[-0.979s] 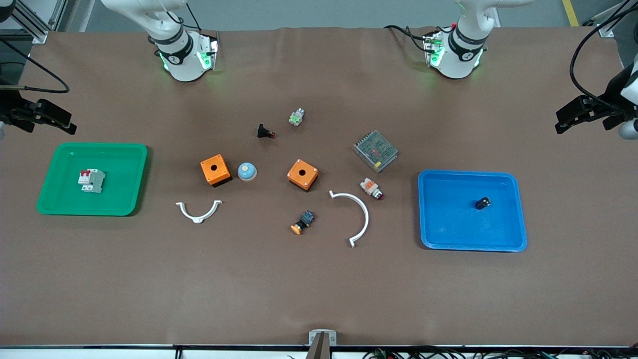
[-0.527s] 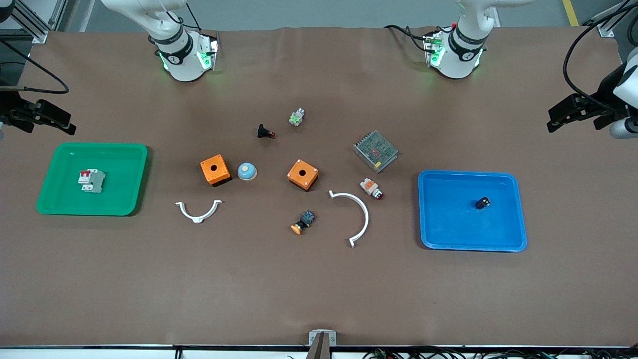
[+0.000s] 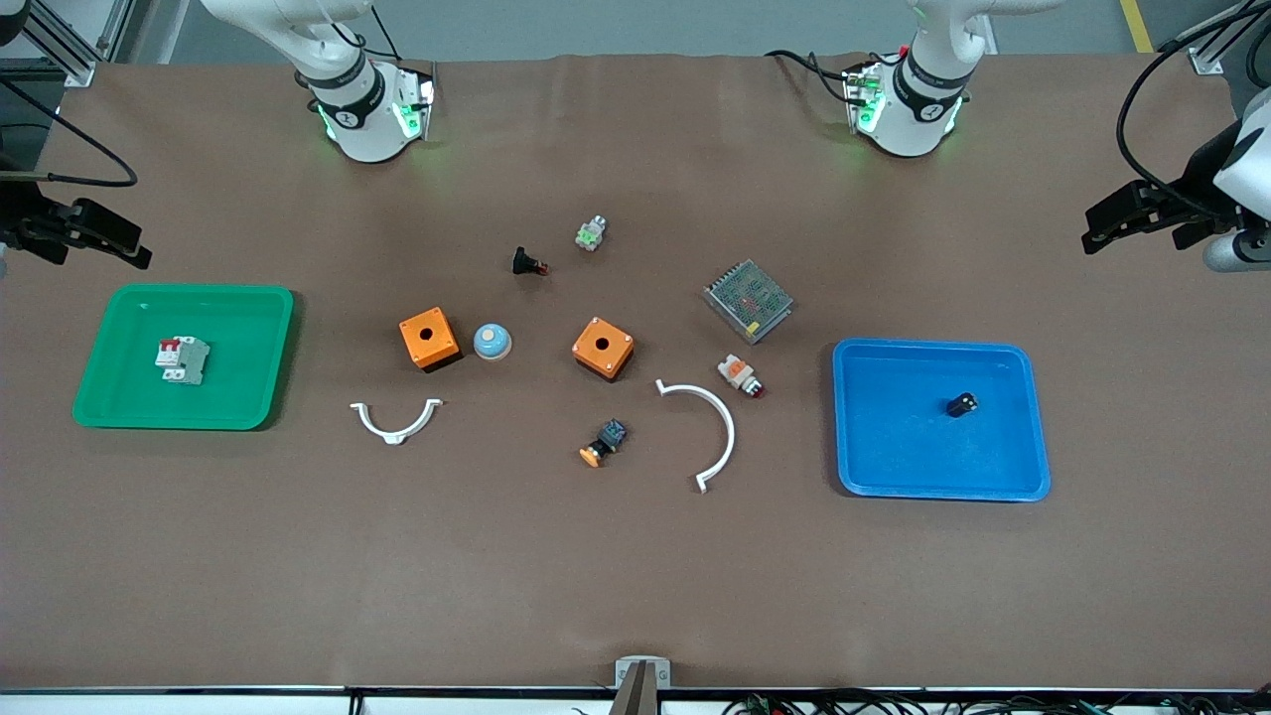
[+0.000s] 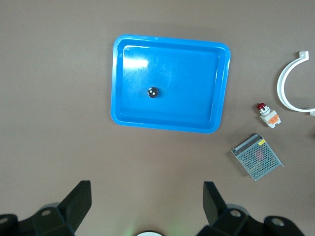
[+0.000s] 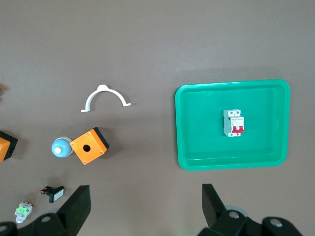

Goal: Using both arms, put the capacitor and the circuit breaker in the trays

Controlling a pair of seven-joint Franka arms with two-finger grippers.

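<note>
Nearest the front camera, a small orange-capped push-button with a dark body (image 3: 603, 444) is lying beside the larger of two white curved plastic clips (image 3: 707, 433); the smaller clip (image 3: 395, 420) is sitting toward the right arm's end of the table.

Two shallow plastic trays are lying at about the same depth. The blue rectangular tray (image 3: 1023, 427), toward the left arm's end, is holding the tiny black cylindrical capacitor (image 3: 961, 404), which is resting alone on the tray floor (its silvery end is showing in the left wrist view (image 4: 153, 92)). The green rectangular tray (image 3: 238, 397), toward the right arm's end, is holding the small white-grey circuit breaker with red switch levers (image 3: 182, 358), lying flat near the tray's middle.

A little farther from the camera, two orange square boxes, each with a round hole, are sitting on the table: one (image 3: 429, 339) just beside a pale blue dome-shaped button (image 3: 492, 342), the other (image 3: 603, 348) nearer the table's middle. A white-and-orange push-button with a red tip (image 3: 741, 375) is lying between the larger clip and a silvery mesh-covered power supply box (image 3: 748, 300).

Farther still, a black push-button with a red tip (image 3: 527, 263) and a small grey part with a green centre (image 3: 590, 234) are lying near each other.

Both arms are holding high and well apart. The left gripper (image 3: 1132, 214) is hanging over bare table at the left arm's end, its fingers (image 4: 78, 201) spread wide and pinching nothing. The right gripper (image 3: 94, 230) is hanging over bare table just above the green tray's farther edge, its fingers (image 5: 78, 204) likewise spread and bare.
</note>
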